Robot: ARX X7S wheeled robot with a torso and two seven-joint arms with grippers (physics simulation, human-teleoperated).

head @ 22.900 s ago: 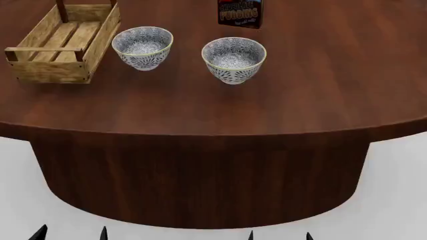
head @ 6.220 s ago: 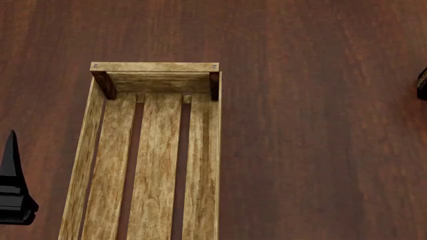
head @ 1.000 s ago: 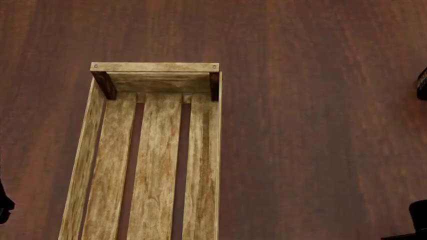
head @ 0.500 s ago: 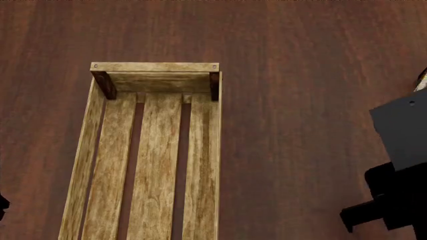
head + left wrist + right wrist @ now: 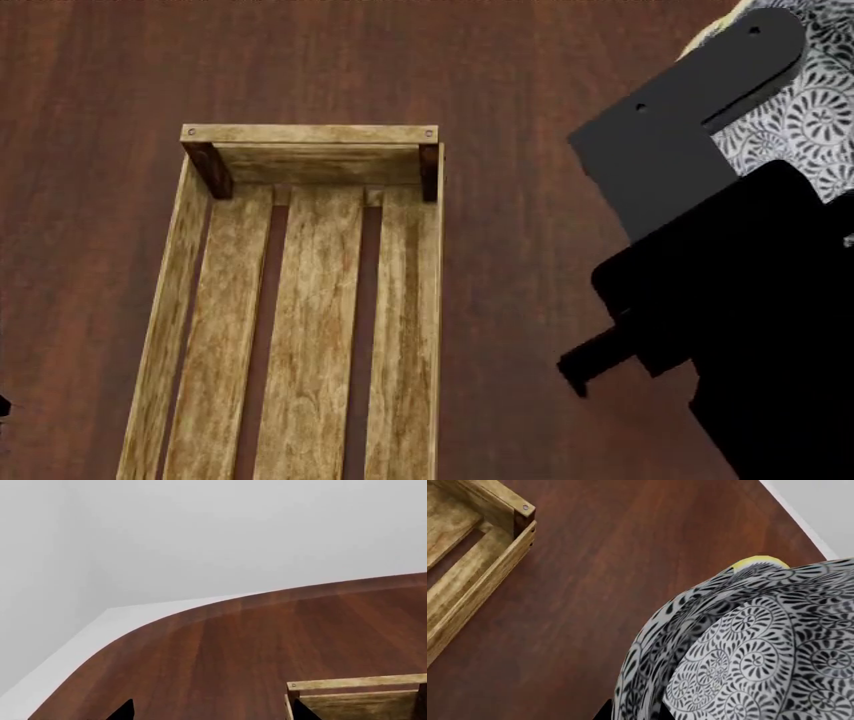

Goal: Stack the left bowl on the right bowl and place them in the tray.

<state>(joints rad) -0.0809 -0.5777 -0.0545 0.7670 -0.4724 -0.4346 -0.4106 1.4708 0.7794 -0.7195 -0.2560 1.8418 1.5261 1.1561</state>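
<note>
A dark brown wooden table [image 5: 561, 90] fills the head view, and its curved edge meets a pale grey wall in the left wrist view. The tray [image 5: 300, 300] lies lengthwise on it with its slatted bottom bare, and open tabletop separates it from the arm at the right. There the right arm [image 5: 747, 330], black with a grey bracket, reaches in above the table, carrying patterned bowls [image 5: 747, 650] stacked one in another, a yellow rim showing, beside the tray's corner. Its fingers look clamped on the bowls. The left gripper [image 5: 210, 715] shows two dark tips spread apart near the tray's end.
</note>
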